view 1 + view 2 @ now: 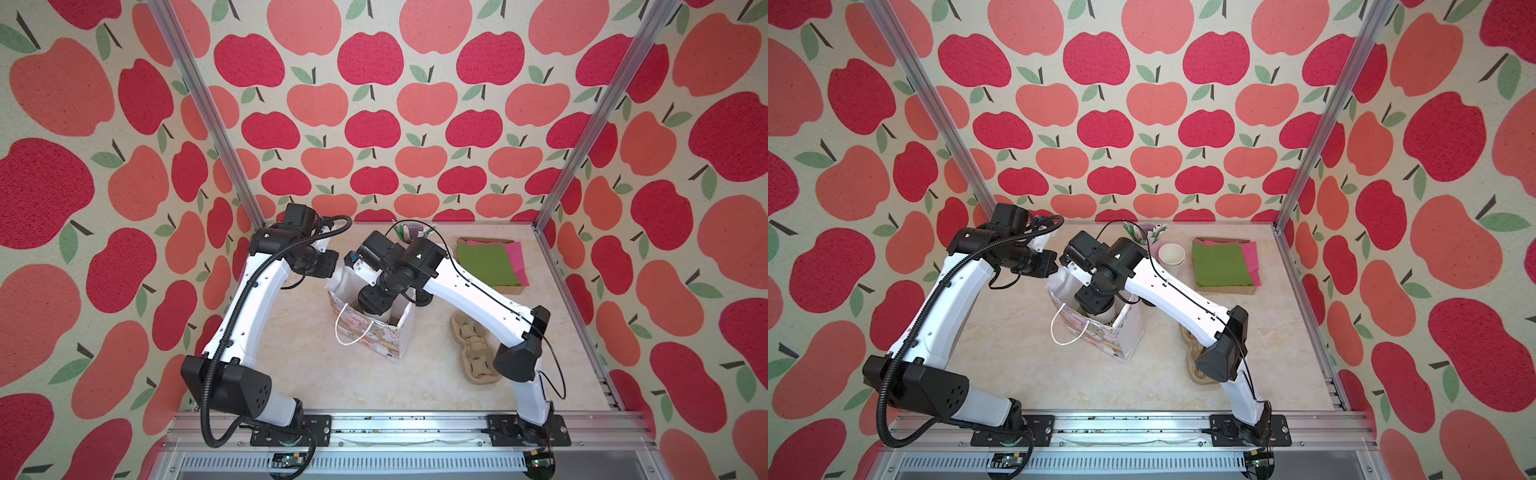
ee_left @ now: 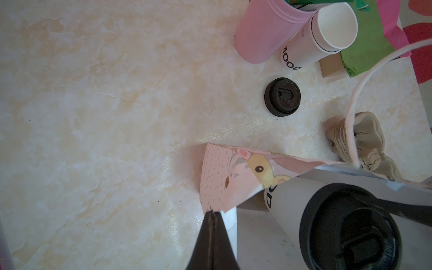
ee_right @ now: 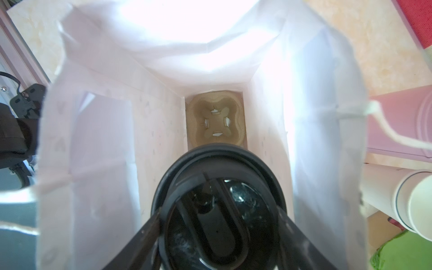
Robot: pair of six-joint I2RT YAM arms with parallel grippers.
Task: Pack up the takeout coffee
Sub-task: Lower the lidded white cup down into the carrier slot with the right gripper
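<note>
The takeout coffee [image 3: 217, 177], a white cup with a black sip lid, is inside the open patterned paper bag [image 1: 374, 336]. My right gripper [image 3: 217, 217] is shut on it, one finger on each side of the lid. Below it, a tan pulp carrier [image 3: 216, 121] lies on the bag's floor, with one empty cup slot showing. I cannot tell whether the cup touches the carrier. My left gripper [image 2: 213, 212] is shut on the bag's upper edge [image 2: 233, 173] at a corner. The left wrist view also shows the coffee [image 2: 346, 224] in the bag.
On the table behind the bag stand a pink stirrer holder [image 2: 264, 32] and a stack of white cups [image 2: 327, 35]. A loose black lid [image 2: 282, 97] lies near them. Green and pink napkins [image 1: 486, 262] sit at the back right. More pulp carriers [image 1: 473, 349] lie right of the bag.
</note>
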